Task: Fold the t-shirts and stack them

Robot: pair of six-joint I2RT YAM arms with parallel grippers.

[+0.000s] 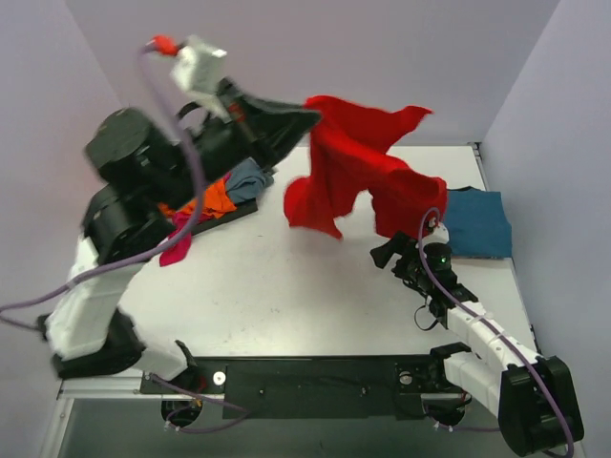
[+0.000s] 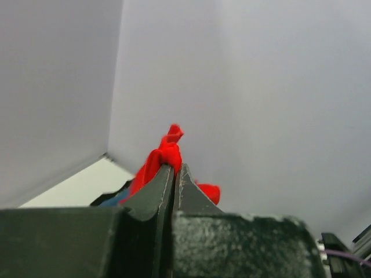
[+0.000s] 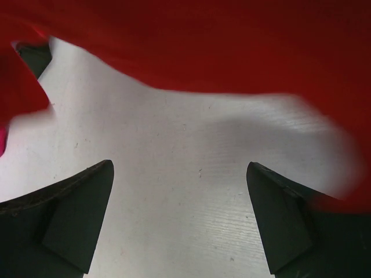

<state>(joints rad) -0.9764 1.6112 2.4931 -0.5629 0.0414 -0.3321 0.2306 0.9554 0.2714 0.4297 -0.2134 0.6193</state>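
Note:
The bright red t-shirt [image 1: 355,167] hangs in the air over the back middle of the table. My left gripper [image 1: 310,116] is raised high and shut on its upper edge; red cloth [image 2: 165,153] bunches out past the closed fingertips in the left wrist view. My right gripper [image 1: 387,253] is open and empty, low over the table just below the shirt's right lower part. In the right wrist view the red shirt [image 3: 232,46] hangs above and beyond the spread fingers [image 3: 81,202]. A folded teal blue t-shirt [image 1: 477,221] lies at the right.
A pile of shirts sits at the back left on a dark tray [image 1: 239,208]: orange [image 1: 212,200], grey-blue [image 1: 250,177] and magenta pink [image 1: 177,243] hanging off. Walls enclose the white table [image 1: 286,286] on three sides.

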